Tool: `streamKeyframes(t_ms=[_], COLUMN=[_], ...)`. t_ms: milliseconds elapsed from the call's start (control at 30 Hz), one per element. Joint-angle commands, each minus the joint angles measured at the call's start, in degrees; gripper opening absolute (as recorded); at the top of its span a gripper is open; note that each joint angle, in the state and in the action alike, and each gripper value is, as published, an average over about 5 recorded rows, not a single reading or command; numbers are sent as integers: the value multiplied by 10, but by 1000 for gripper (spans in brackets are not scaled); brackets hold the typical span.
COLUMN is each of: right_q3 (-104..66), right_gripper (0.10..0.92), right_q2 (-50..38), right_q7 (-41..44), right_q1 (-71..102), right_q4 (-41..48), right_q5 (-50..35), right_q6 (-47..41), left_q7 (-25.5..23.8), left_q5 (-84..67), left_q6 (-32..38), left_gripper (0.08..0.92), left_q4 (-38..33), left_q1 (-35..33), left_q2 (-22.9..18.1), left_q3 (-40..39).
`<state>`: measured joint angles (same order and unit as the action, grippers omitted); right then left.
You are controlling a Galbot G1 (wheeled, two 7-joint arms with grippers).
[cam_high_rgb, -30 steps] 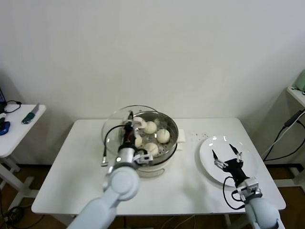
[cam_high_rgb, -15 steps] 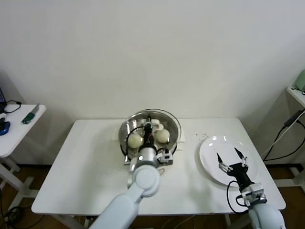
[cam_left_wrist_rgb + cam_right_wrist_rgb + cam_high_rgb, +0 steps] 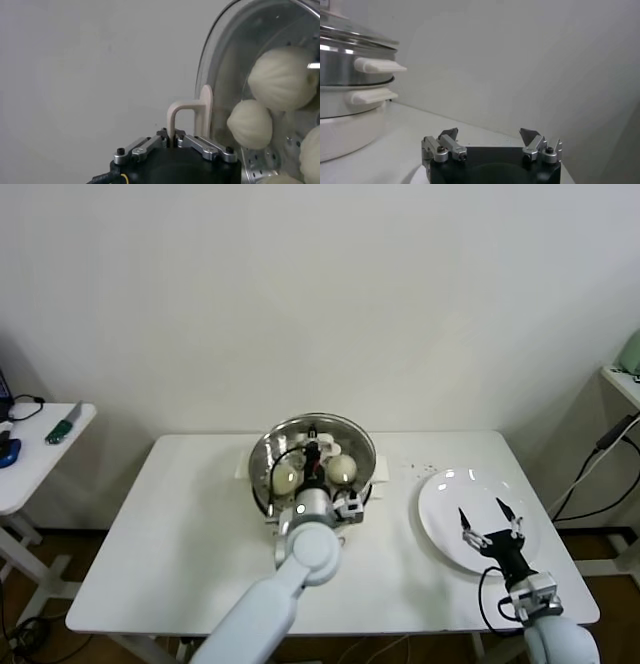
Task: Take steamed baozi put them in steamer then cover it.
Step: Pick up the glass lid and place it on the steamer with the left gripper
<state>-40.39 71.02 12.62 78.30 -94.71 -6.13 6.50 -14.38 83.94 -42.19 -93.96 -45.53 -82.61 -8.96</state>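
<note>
The left tool [image 3: 172, 141] is closed on the cream loop handle [image 3: 190, 112] of the round glass lid [image 3: 314, 446]. The lid is stiff, smooth, probably breakable, and seems to rest on the shiny steel steamer [image 3: 262, 484] near the counter's [image 3: 170, 524] rear edge, over the soft cream-white buns [image 3: 282, 77]. The right tool [image 3: 492, 519] hangs wide open, empty.

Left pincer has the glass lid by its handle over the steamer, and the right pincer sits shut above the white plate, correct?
Not quite. The right pincer is open above the white plate, as the right wrist view shows. The left pincer does hold the glass lid by its handle over the steamer.
</note>
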Motion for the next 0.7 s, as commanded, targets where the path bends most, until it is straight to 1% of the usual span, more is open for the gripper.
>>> streamKeyframes(t_ms=[33, 233, 700], right_q3=[-1, 0, -2], right_gripper=[823, 823, 823], right_q2=[7, 15, 23], right_q7=[1, 3, 8], right_q1=[2, 2, 3], right_q4=[3, 5, 3], right_q5=[4, 9, 12], right_q6=[4, 7, 8], left_q7=[1, 2, 16], left_q5=[-2, -6, -20], left_q6=[-18, -20, -27], left_gripper=[150, 150, 150], left_q4=[18, 18, 23], left_q1=[3, 2, -1], left_q2=[-2, 4, 1], left_q3=[2, 2, 1])
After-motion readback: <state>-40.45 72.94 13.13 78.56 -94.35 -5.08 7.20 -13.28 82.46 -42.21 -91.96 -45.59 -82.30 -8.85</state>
